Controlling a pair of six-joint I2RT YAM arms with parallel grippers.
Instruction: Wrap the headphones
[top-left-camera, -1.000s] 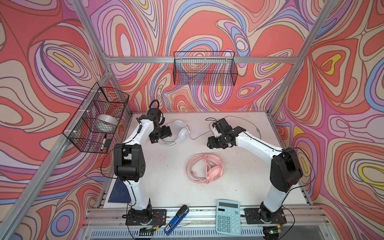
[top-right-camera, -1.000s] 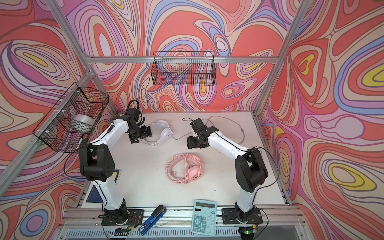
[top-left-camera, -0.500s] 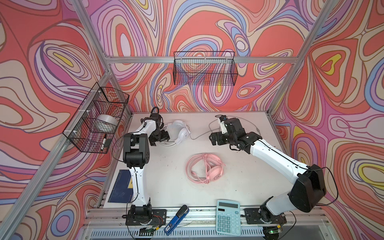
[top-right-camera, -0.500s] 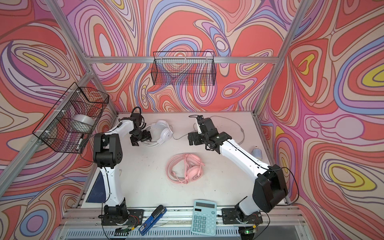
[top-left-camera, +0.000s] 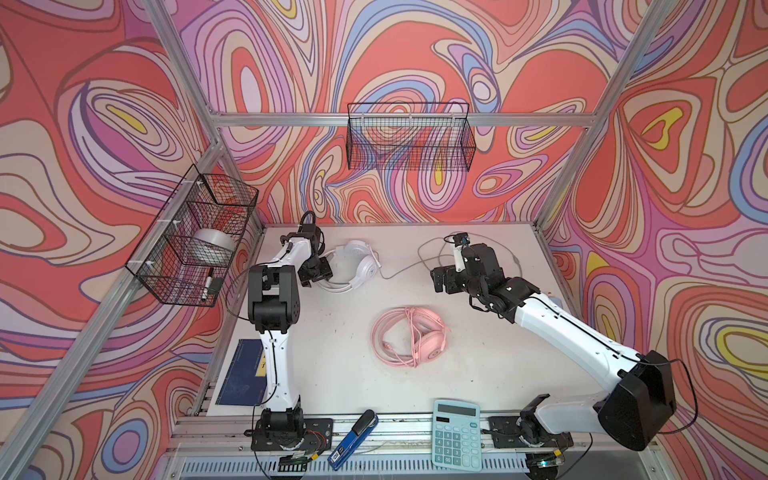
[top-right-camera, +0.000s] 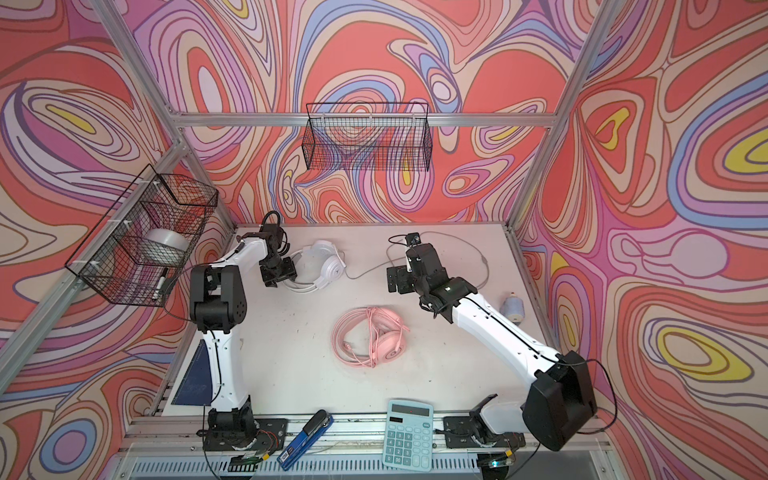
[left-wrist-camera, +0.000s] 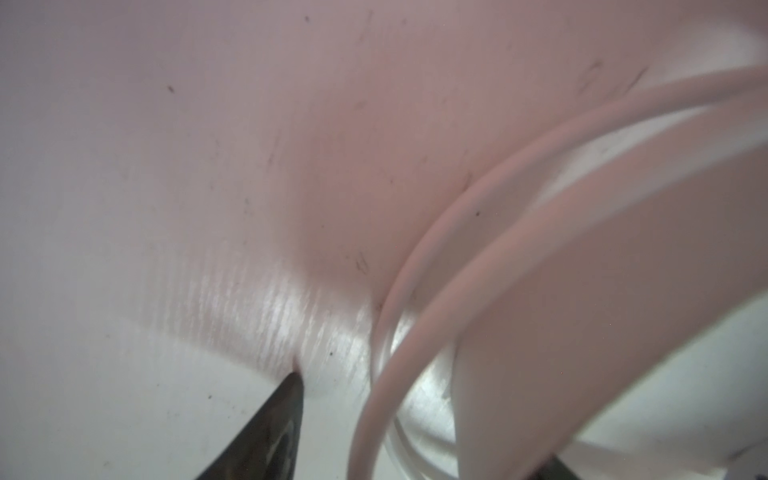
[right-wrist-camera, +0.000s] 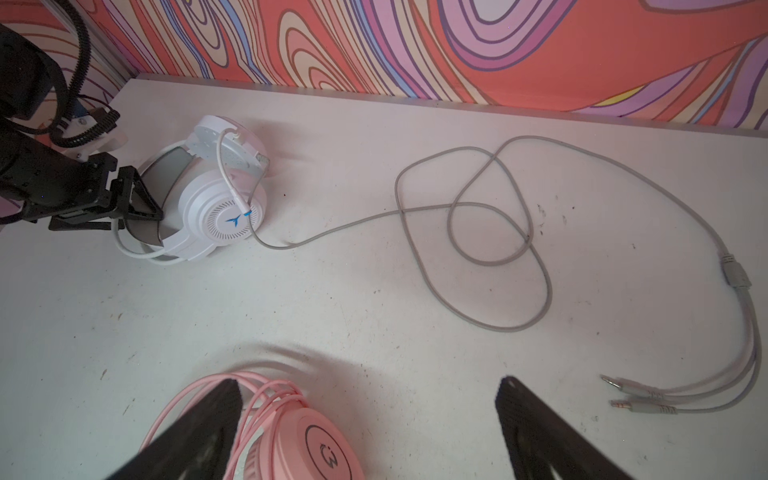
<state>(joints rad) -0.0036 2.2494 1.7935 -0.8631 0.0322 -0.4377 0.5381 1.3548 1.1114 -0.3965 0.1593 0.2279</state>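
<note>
Top views both show the left pincer (top-left-camera: 318, 272) near the counter's (top-left-camera: 332, 353) far-left corner, jaws apart astride the white headset's (top-left-camera: 361, 266) band, then the pink headset (top-left-camera: 409, 336) mid-counter with bare surface all round, then the right pincer (top-left-camera: 442, 280) spread wide and empty beside the loose grey cord (right-wrist-camera: 401, 212).

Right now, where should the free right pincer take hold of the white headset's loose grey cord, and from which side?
I'd grip the grey cord at its thick junction ahead of the plugs. It is a thicker lump lying flat on the bare table, where nothing crosses it. Bring the open right pincer straight down from above, jaws across the cord.
</note>
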